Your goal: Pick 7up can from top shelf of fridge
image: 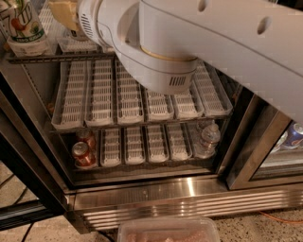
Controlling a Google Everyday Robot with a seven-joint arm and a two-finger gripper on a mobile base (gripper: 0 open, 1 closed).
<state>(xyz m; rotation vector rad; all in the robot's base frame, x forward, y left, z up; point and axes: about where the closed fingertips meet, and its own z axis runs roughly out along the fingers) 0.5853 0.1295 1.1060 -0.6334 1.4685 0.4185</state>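
Observation:
A white 7up can (21,26) with green lettering and a red dot stands at the left front of the top shelf (57,58) of the fridge (165,201). Only one such can shows. My white arm crosses the top of the view. Its tan-coloured gripper end (64,13) reaches into the top shelf just right of the can, close beside it. Whether it touches the can is hidden.
The middle rack (142,120) holds white slotted lane trays. The bottom rack has two red cans (84,151) at left and a clear water bottle (208,139) at right. The black door frame (28,156) stands at left. A pinkish bin (168,230) is at the bottom edge.

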